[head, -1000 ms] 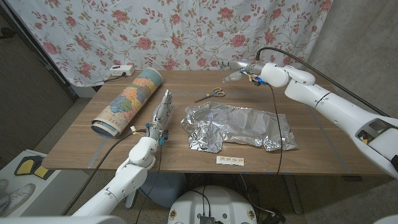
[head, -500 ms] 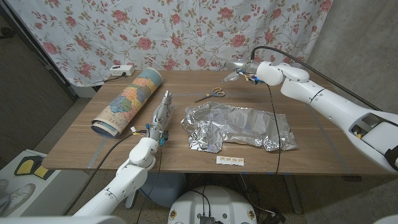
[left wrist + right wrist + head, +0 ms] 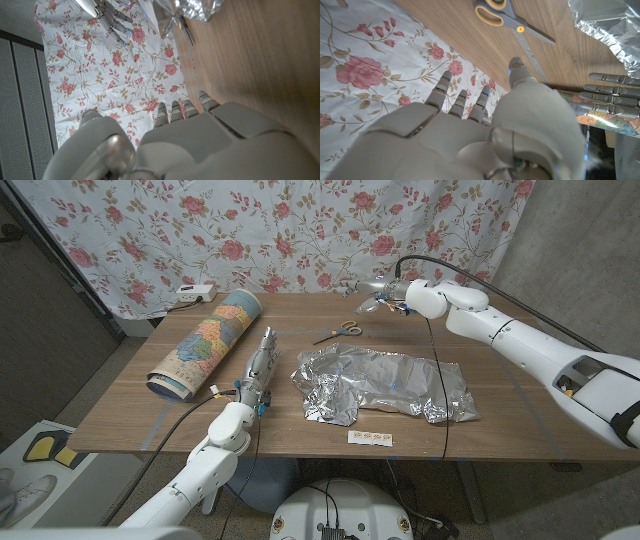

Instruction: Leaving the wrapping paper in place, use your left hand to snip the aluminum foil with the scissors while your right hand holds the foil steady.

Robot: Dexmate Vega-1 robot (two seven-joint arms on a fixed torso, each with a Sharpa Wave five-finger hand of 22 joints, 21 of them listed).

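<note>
Where the scissors (image 3: 340,331) lie untouched near the far edge of the wooden surface (image 3: 120,405), their long axis runs diagonally, yellow-and-grey handles toward the right hand (image 3: 375,287), blades toward the wrapping paper (image 3: 208,341). Crumpled aluminum foil (image 3: 385,385) lies just nearer. The right wrist view shows the grey blades (image 3: 537,35) closed and the right hand's fingers (image 3: 444,84) apart, holding nothing. Between foil and roll, the left hand (image 3: 258,367) has fingers straight, empty.

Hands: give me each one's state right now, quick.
Left hand: open, holding nothing, beside the foil.
Right hand: open, holding nothing, above the scissors.
</note>
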